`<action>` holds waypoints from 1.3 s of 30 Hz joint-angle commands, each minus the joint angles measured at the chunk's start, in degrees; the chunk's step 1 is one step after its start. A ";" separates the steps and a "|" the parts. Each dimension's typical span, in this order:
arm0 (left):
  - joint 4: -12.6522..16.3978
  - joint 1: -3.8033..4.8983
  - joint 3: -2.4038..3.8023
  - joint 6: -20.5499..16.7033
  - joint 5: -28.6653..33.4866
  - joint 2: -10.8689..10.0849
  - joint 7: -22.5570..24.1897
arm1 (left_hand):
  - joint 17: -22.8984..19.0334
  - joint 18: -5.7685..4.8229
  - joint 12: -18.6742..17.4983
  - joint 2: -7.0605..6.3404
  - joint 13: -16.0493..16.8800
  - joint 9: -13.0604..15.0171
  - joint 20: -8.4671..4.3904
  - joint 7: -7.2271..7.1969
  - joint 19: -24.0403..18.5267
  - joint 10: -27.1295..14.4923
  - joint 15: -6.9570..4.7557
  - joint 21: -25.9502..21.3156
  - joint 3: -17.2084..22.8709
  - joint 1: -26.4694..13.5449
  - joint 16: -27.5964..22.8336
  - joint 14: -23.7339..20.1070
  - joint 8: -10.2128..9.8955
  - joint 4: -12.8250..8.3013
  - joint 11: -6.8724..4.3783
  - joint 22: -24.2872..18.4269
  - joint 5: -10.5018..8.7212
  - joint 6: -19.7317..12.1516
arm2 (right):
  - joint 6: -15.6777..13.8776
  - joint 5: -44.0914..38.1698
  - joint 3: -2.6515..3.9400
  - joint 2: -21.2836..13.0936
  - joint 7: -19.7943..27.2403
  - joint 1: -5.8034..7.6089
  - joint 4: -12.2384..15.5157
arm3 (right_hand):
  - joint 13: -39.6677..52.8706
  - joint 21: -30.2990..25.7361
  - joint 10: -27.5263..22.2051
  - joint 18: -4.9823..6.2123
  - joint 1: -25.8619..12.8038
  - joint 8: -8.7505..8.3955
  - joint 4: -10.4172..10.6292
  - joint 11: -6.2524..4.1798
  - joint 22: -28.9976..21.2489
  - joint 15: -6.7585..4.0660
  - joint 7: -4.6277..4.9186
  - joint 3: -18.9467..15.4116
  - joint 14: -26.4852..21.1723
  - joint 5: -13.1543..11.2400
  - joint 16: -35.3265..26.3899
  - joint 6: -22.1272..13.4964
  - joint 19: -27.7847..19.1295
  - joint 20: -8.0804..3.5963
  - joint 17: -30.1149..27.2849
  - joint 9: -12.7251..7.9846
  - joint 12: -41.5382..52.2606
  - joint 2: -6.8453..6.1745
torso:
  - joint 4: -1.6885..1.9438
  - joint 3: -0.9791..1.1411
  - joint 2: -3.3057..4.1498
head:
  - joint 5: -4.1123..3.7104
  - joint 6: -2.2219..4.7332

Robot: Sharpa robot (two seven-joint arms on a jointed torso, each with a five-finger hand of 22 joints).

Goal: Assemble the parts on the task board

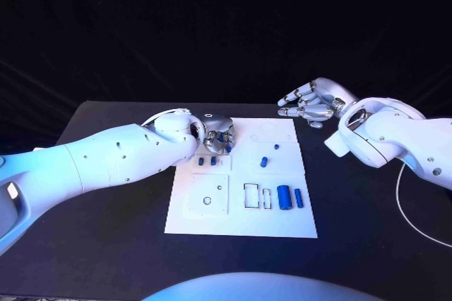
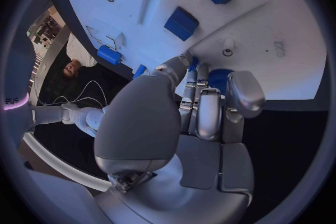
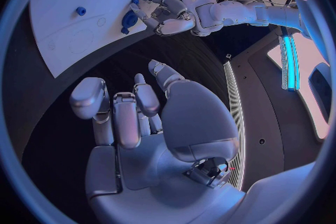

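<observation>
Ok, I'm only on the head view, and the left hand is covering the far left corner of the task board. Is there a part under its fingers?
Observer: Yes. The left wrist view shows a round blue part right at the fingertips of the left hand. I cannot tell whether it is gripped or only touched.
Operator: And the right hand, is anything in its palm? I only see its back.
Observer: No. In the right wrist view the right hand has a bare palm and its fingers are apart. It is above the black table, off the task board.
</observation>
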 commanded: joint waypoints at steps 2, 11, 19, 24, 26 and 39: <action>-0.12 -0.05 0.00 2.68 -0.94 0.22 -0.93 | -0.15 -0.99 -0.08 0.48 -0.06 -0.06 -0.02 0.19 0.58 0.47 -0.27 0.22 0.36 0.06 0.20 1.82 -0.31 -0.05 -0.16 0.11 -0.35 0.48 | 0.35 -0.44 0.02 0.04 0.41 -0.02 0.02 | -0.06 -0.27 -0.46 1.09 0.37 0.32 0.09 -0.05 -0.06 -0.30 0.05 0.24 2.81 0.33 -0.22 -0.13 -0.37 0.05 0.23 0.09 -0.20 0.21 | -0.02 0.00 -0.01 | 0.02 0.00; -0.01 -0.10 0.01 2.52 -0.41 0.54 0.08 | -0.12 -1.21 -0.10 0.77 -0.03 -0.11 -0.09 0.08 0.78 1.65 -0.43 1.60 1.04 0.03 0.41 1.91 -0.52 -0.24 -0.38 1.23 -0.38 1.32 | 0.37 -0.43 0.02 0.08 0.43 -0.02 0.04 | -0.06 -0.27 -0.46 1.09 0.37 0.32 0.09 -0.05 -0.06 -0.30 0.05 0.24 2.81 0.33 -0.22 -0.13 -0.37 0.05 0.23 0.09 -0.20 0.21 | -0.03 -0.01 0.03 | 0.00 -0.10; 0.01 -0.12 0.01 2.59 -0.11 0.56 0.29 | -0.23 -1.27 -0.36 0.48 -0.08 -0.25 -0.14 0.13 0.84 1.95 -0.46 2.05 1.09 -0.30 0.43 1.93 -0.92 -0.25 -0.40 1.62 -0.43 1.23 | 0.39 -0.42 0.02 0.08 0.43 -0.02 0.06 | -0.06 -0.27 -0.46 1.09 0.37 0.32 0.09 -0.05 -0.06 -0.30 0.05 0.24 2.81 0.33 -0.22 -0.13 -0.37 0.05 0.23 0.09 -0.20 0.21 | 0.02 0.00 0.00 | -0.06 -0.23; -0.01 -0.12 0.01 2.75 0.01 0.57 0.15 | -0.47 -1.29 -0.74 0.26 -0.18 -0.41 -0.10 0.21 0.80 1.93 -0.35 2.09 1.19 -0.52 0.33 1.89 -1.38 -0.28 -0.32 1.72 -0.43 0.98 | 0.40 -0.42 0.02 0.09 0.43 -0.02 0.06 | -0.06 -0.27 -0.46 1.09 0.37 0.32 0.09 -0.05 -0.06 -0.30 0.05 0.24 2.81 0.33 -0.22 -0.13 -0.37 0.05 0.23 0.09 -0.20 0.21 | 0.01 0.00 -0.01 | 0.00 -0.22; -0.01 -0.12 0.01 2.77 0.02 0.58 0.11 | -0.52 -1.30 -0.82 0.23 -0.20 -0.44 -0.09 0.22 0.79 1.90 -0.33 2.10 1.22 -0.57 0.30 1.88 -1.48 -0.28 -0.30 1.75 -0.43 0.91 | 0.40 -0.42 0.02 0.11 0.44 -0.02 0.06 | -0.06 -0.27 -0.46 1.09 0.37 0.32 0.09 -0.05 -0.06 -0.30 0.05 0.24 2.81 0.33 -0.22 -0.13 -0.37 0.05 0.23 0.09 -0.20 0.21 | -0.01 -0.01 0.01 | 0.00 -0.23; -0.26 -0.13 0.02 0.00 0.58 0.62 -0.17 | -0.06 -1.63 -0.58 2.32 0.64 0.21 -0.35 0.13 1.11 6.36 -0.76 4.38 3.69 0.95 0.99 2.17 -0.65 -2.04 -0.95 3.64 -0.44 5.17 | 0.42 -0.42 0.02 0.12 0.42 -0.02 0.12 | -0.06 -0.27 -0.46 1.09 0.37 0.32 0.09 -0.05 -0.06 -0.30 0.05 0.24 2.81 0.33 -0.22 -0.13 -0.37 0.05 0.23 0.09 -0.20 0.21 | -0.01 0.00 0.00 | -0.10 -0.24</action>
